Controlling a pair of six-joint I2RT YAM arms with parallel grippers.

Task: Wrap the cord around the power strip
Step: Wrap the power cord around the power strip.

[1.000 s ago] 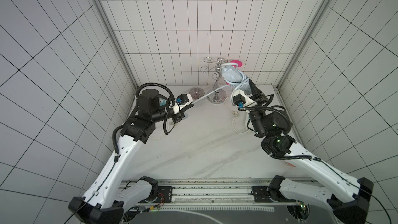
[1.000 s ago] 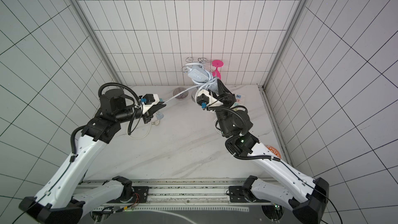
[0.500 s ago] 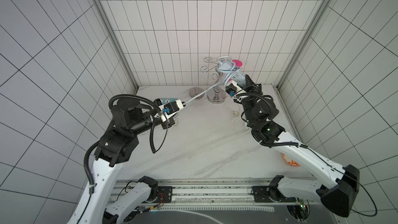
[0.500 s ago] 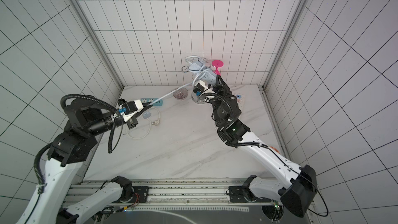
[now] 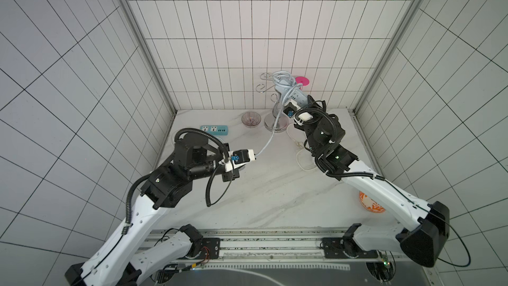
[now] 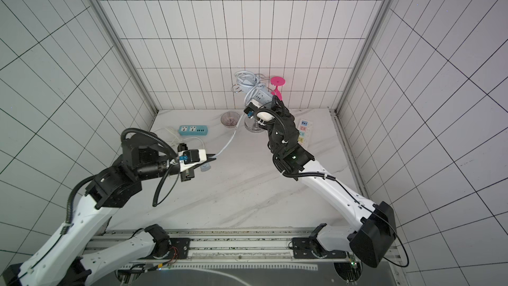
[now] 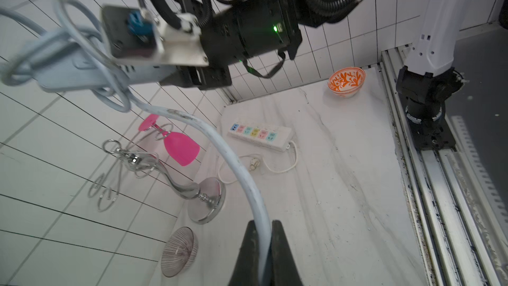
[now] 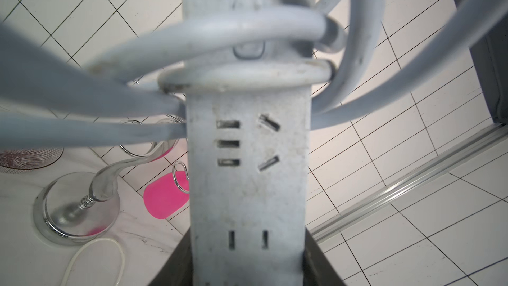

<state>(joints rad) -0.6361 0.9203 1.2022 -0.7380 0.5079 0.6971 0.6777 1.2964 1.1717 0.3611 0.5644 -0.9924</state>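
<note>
Power strip (image 5: pixel 292 93) is held up off the table (image 5: pixel 275 188) at the far side, a bit right of centre, tilted and in front of the top of the metal rack (image 5: pixel 275 125). Right gripper (image 8: pixel 248 268) is clamped tight on its near end, one finger on each long side. Cord (image 8: pixel 220 31) already has several loose loops around the strip's far half. From there the free length (image 5: pixel 270 138) drops near and left to the left gripper (image 5: pixel 254 157), which hovers above the table left of centre. Left wrist view: those jaws are pinched shut on the cord (image 7: pixel 233 160), which runs out between the fingertips (image 7: pixel 248 243). Further out: pink glass (image 7: pixel 181 148) hanging on the rack, striped small bowl (image 5: pixel 251 119) just left of the rack base, teal strip (image 5: pixel 214 130) far left, white strip with multicoloured sockets (image 6: pixel 302 132) far right with its white cable beside it, orange bowl (image 5: pixel 371 204) near right, partly behind the right arm.
</note>
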